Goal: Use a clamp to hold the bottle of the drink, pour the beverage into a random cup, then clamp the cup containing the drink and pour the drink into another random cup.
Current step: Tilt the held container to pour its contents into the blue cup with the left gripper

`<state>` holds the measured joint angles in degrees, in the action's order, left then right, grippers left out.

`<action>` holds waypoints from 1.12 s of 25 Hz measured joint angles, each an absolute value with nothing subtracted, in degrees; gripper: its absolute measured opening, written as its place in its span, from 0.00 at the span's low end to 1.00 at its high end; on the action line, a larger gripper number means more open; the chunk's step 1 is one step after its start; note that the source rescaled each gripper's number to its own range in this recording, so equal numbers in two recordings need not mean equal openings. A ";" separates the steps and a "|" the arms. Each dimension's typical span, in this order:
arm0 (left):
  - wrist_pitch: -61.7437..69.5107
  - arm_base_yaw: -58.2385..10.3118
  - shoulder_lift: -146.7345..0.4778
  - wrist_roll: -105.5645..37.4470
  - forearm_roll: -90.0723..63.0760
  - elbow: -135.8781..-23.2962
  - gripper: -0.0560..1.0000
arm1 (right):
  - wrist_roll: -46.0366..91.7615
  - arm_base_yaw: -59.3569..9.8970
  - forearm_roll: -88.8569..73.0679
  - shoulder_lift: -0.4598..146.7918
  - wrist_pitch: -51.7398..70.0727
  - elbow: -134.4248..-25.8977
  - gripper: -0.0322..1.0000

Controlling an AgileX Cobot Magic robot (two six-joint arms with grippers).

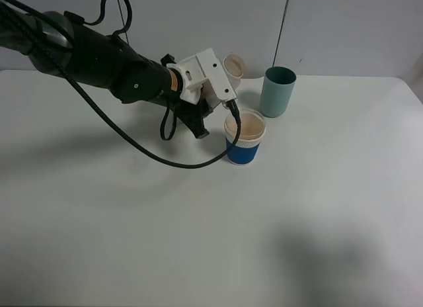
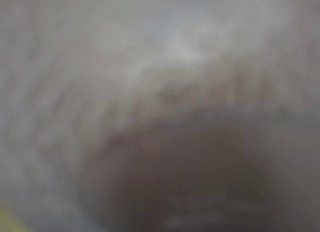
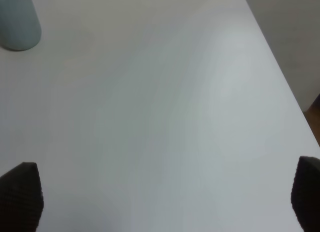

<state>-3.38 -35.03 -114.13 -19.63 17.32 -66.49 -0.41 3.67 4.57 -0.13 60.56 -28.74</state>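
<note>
My left gripper [image 1: 221, 105], under its white housing, hangs at the far-left rim of the short blue-sleeved cup [image 1: 244, 139], which stands upright and looks tan inside. The fingers are hidden and the jaws are shut. In the left wrist view the bottle [image 2: 165, 87] is only a close grey blur, with the brown beverage [image 2: 175, 167] below it. The pale tumbler [image 1: 234, 64] peeks out behind the housing. My right gripper [image 3: 165, 197] is open over bare table, with nothing between its dark fingertips [image 3: 22, 192].
A teal cup [image 1: 277, 90] stands right of the tumbler and behind the blue-sleeved cup; it also shows as the teal cup [image 3: 17, 22] in the right wrist view. The black cable [image 1: 132, 138] loops down over the white table [image 1: 198, 241]. The table's edge [image 3: 280, 67] runs beside the right gripper.
</note>
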 joint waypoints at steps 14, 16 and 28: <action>-1.15 -35.03 -114.61 -20.66 24.48 -71.04 0.06 | -0.41 3.67 4.57 -0.13 60.56 -28.74 1.00; -1.15 -35.03 -114.61 -21.05 25.63 -71.04 0.06 | -0.41 3.67 4.57 -0.13 60.56 -28.74 1.00; -1.08 -34.32 -114.70 -21.71 34.17 -71.04 0.06 | -0.41 3.67 4.57 -0.13 60.56 -28.74 1.00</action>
